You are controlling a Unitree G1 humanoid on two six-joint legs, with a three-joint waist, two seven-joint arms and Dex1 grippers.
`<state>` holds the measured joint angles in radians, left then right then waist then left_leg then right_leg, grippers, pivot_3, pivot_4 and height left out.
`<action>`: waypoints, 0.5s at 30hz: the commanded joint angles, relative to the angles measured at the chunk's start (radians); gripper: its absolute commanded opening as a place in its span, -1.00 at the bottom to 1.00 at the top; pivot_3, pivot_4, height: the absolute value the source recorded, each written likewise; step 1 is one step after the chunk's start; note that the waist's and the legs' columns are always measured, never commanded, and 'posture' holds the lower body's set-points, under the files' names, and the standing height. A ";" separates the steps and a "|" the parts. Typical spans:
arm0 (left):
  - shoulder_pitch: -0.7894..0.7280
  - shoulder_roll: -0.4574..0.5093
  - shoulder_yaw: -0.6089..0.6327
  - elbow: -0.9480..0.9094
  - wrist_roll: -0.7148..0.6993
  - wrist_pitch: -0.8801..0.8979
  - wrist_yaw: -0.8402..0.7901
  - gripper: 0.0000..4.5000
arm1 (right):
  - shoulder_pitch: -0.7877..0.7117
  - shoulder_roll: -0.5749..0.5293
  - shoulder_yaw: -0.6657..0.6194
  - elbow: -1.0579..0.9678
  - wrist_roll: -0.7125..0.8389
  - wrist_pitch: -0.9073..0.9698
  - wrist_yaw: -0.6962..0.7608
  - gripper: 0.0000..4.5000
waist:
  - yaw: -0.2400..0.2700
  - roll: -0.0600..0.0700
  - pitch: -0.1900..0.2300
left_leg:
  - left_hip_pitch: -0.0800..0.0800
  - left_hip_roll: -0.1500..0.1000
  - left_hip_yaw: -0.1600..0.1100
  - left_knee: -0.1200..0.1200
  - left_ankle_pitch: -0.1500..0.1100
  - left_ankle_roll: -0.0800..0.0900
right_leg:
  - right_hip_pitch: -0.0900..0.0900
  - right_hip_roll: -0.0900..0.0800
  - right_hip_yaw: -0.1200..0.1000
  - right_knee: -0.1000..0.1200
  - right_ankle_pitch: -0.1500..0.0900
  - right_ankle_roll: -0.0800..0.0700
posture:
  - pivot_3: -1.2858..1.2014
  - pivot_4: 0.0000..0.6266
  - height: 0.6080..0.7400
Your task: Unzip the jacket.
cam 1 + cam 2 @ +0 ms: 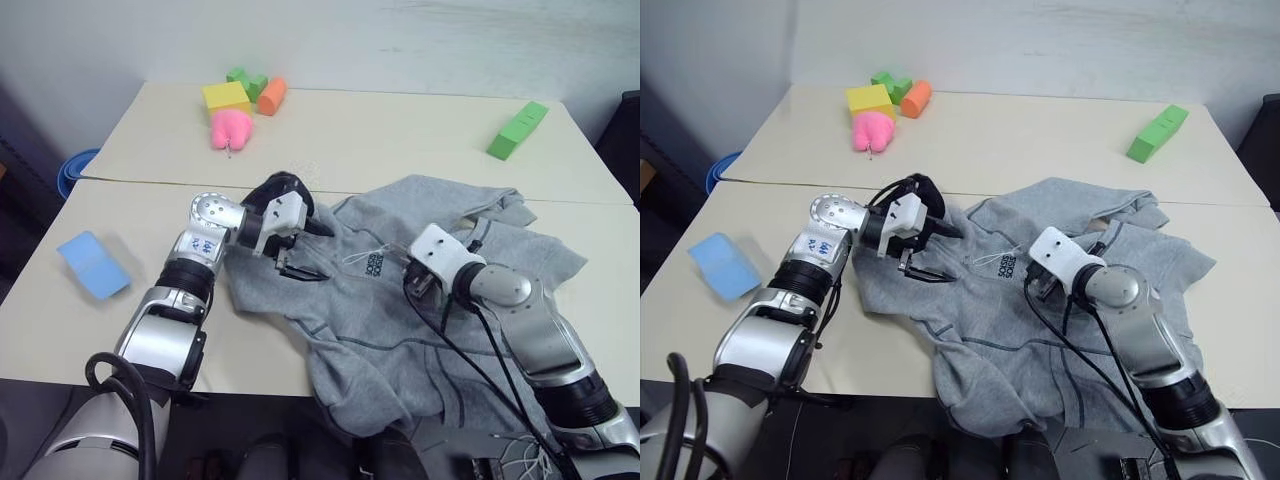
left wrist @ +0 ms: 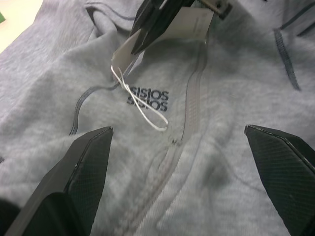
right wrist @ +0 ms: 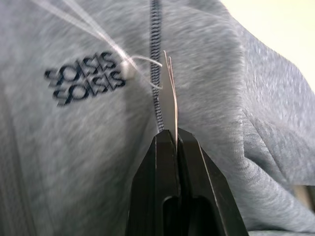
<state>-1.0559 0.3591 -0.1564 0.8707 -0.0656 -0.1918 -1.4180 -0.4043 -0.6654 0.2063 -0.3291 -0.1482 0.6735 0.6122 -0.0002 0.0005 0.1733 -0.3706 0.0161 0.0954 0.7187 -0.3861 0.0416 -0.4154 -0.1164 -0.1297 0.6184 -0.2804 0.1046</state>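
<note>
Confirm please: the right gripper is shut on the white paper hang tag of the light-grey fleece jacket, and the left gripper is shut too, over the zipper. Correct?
One point is wrong. The left gripper is open, its fingers spread wide above the zipper, as the left wrist view shows. The right gripper is indeed shut on the white paper hang tag of the light-grey fleece jacket.

Dark printed logo (image 3: pixel 86 78) on the grey jacket (image 1: pixel 420 300) chest, two stacked lines, lettering not clearly legible
</note>
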 commanded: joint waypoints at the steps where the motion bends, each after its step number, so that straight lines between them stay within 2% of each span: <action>1: -0.026 -0.028 0.016 -0.033 -0.027 0.001 0.016 1.00 | 0.028 -0.056 0.023 -0.075 -0.043 -0.119 0.022 -0.99 | 0.000 0.000 0.000 | 0.000 0.000 0.000 0.000 0.000 0.000 | 0.000 0.000 0.000 0.000 0.000 0.000 | 0.03 -0.52 1.00; 6: -0.033 -0.070 -0.017 0.045 0.038 -0.074 0.100 1.00 | 0.074 -0.098 0.017 -0.099 -0.070 -0.292 0.029 -0.99 | 0.001 0.000 0.000 | 0.000 -0.001 0.000 0.000 0.000 0.000 | 0.000 0.000 0.000 0.000 0.000 0.000 | 0.03 -0.52 1.00; 9: -0.046 -0.077 -0.048 0.153 0.106 -0.096 0.184 1.00 | 0.111 -0.139 -0.014 -0.132 -0.073 -0.412 0.046 -0.99 | 0.004 0.000 0.000 | 0.000 -0.002 0.001 0.000 0.000 0.000 | 0.000 0.000 0.000 0.000 0.000 0.000 | 0.03 -0.52 1.00; 15: -0.038 -0.067 -0.084 0.257 0.173 -0.029 0.188 1.00 | 0.122 -0.178 -0.083 -0.086 -0.126 -0.620 -0.023 -0.99 | 0.001 -0.001 0.000 | 0.000 -0.003 0.001 0.000 0.000 0.000 | 0.000 0.001 0.000 -0.001 0.000 0.001 | 0.03 -0.52 1.00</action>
<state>-1.0882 0.2854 -0.2267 1.1117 0.0834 -0.2377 -1.2368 -0.2735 -0.8329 0.1678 -0.4159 -0.2590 0.1045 0.6154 0.0011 -0.0002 0.1736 -0.3700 0.0141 0.0961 0.7188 -0.3856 0.0409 -0.4149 -0.1157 -0.1301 0.6176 -0.2804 0.1053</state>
